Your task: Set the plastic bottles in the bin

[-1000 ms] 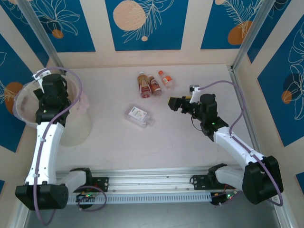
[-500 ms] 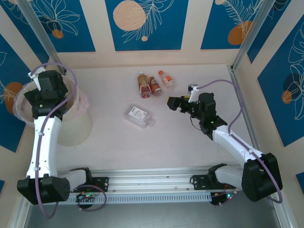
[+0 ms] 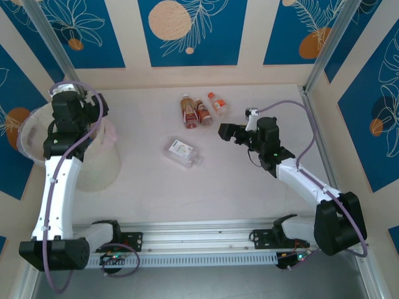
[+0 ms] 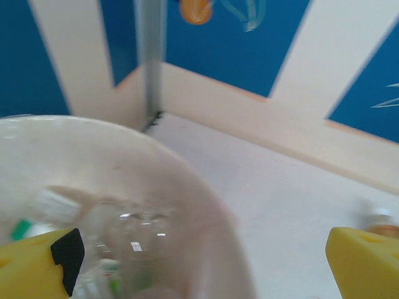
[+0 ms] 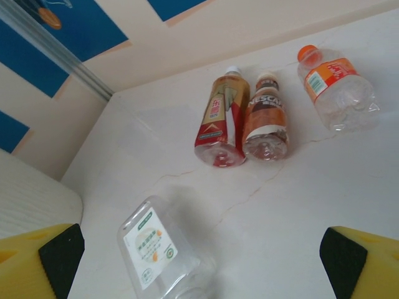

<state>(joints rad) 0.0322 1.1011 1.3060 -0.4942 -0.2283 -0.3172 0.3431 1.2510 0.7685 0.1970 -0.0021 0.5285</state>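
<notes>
Left gripper (image 4: pixel 202 265) wider; four bottles (image 5: pixel 219 121)

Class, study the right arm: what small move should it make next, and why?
Probably ease the right gripper forward and down onto the white-label bottle. The jaws stand open and empty, and that bottle lies alone just ahead of them.
</notes>
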